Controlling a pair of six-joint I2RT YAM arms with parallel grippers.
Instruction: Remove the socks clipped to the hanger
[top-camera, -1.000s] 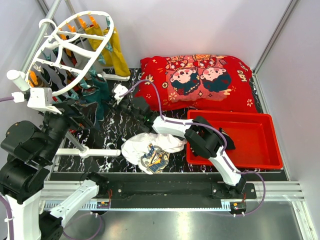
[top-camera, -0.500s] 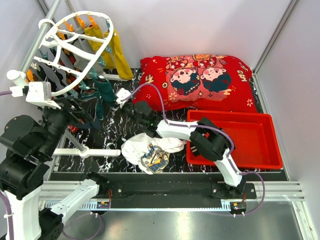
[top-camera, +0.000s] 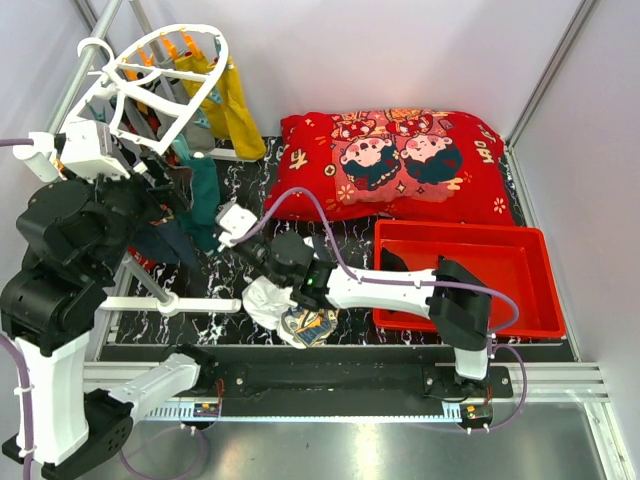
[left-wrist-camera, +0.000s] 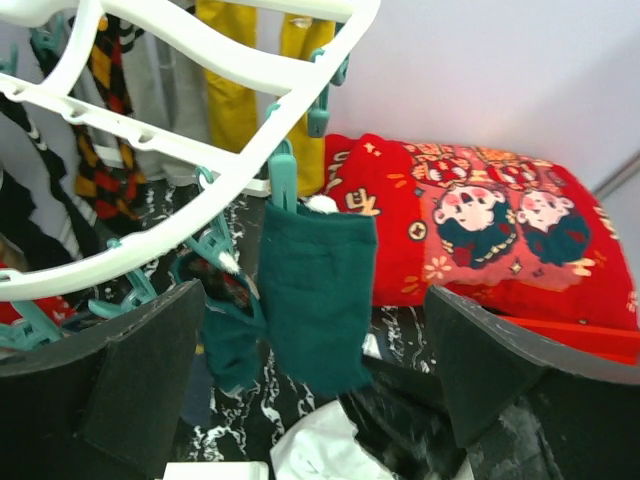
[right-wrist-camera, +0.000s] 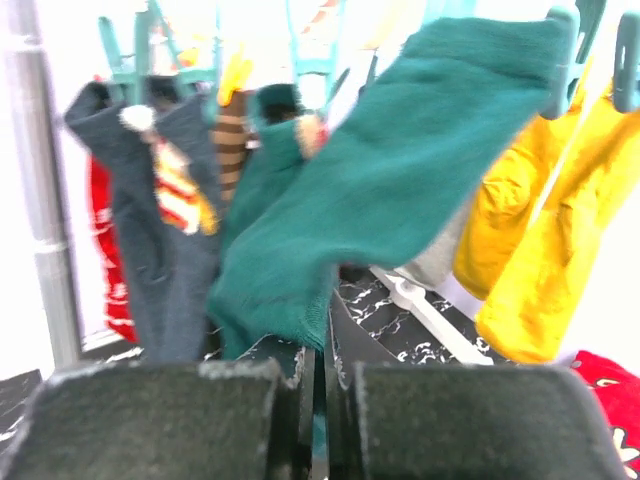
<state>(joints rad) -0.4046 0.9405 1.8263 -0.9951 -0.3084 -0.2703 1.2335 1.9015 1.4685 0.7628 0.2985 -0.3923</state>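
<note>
The white oval hanger (top-camera: 150, 75) hangs at the far left from a grey rail, with socks clipped under it. A dark teal sock (top-camera: 205, 195) hangs from a teal clip (left-wrist-camera: 283, 178). My right gripper (top-camera: 222, 238) is shut on the sock's lower end and stretches the sock (right-wrist-camera: 400, 170) slantwise from its clip; the pinch shows in the right wrist view (right-wrist-camera: 322, 370). My left gripper (top-camera: 160, 190) is wide open, and the teal sock (left-wrist-camera: 315, 290) hangs between its fingers (left-wrist-camera: 140, 380). Mustard-yellow socks (top-camera: 225, 95), a brown-striped sock (left-wrist-camera: 110, 150) and a dark sock (right-wrist-camera: 160, 250) stay clipped.
A red cartoon cushion (top-camera: 400, 165) lies at the back. A red tray (top-camera: 520, 290) sits at the right. A white cloth pile (top-camera: 290, 300) lies under the right arm. The grey rail (top-camera: 85, 60) and white stand base (top-camera: 175, 305) are at the left.
My left arm rose toward the hanger, which stayed about where it was. My right gripper rose and closed on the teal sock, and its arm stretched out over the white cloth.
</note>
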